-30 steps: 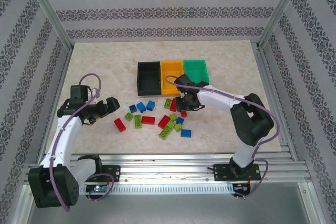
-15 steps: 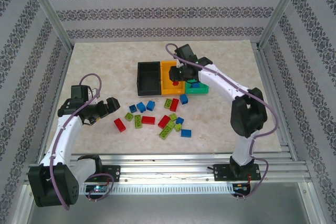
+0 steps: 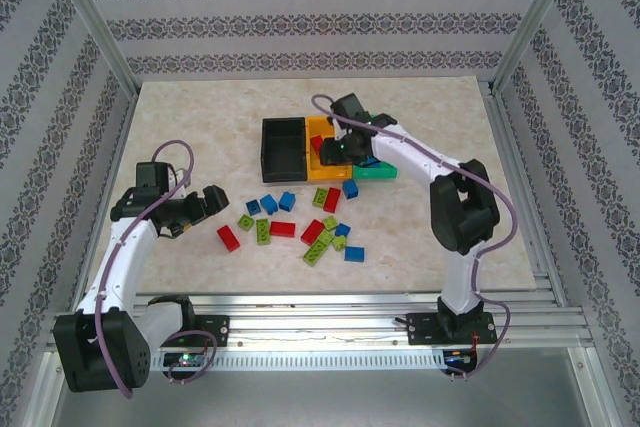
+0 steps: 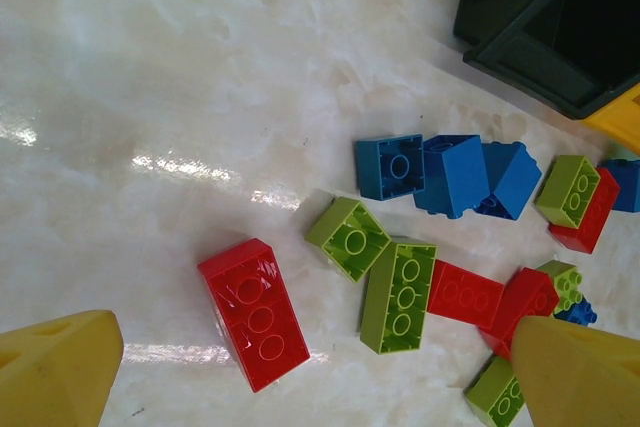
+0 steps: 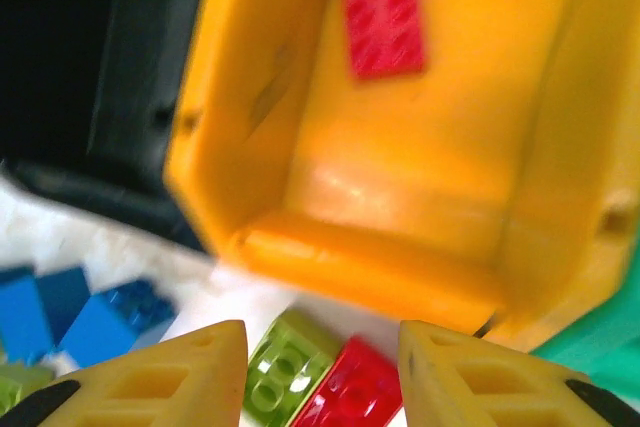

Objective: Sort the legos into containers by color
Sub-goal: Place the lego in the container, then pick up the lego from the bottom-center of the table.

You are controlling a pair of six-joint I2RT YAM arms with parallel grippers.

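Red, blue and lime legos (image 3: 320, 232) lie scattered on the table in front of the containers: a black bin (image 3: 283, 147), an orange-yellow bin (image 3: 320, 130) and a green bin (image 3: 378, 173) in a row. My right gripper (image 3: 326, 148) hangs over the orange-yellow bin (image 5: 400, 197), open and holding nothing. A red brick (image 5: 378, 12) lies on that bin's floor. Between the fingers (image 5: 322, 367) I see a lime brick (image 5: 285, 367) and a red one (image 5: 355, 387) on the table. My left gripper (image 3: 212, 199) is wide open above a lone red brick (image 4: 258, 312).
In the left wrist view, lime bricks (image 4: 399, 294), blue bricks (image 4: 450, 175) and the black bin's corner (image 4: 545, 27) lie beyond the red one. The right arm's forearm crosses over the green bin. Metal frame posts and patterned walls ring the table.
My right gripper rose from the pile to the orange-yellow bin with a red brick, then its jaws parted and the brick now lies in the bin. The left arm stayed still.
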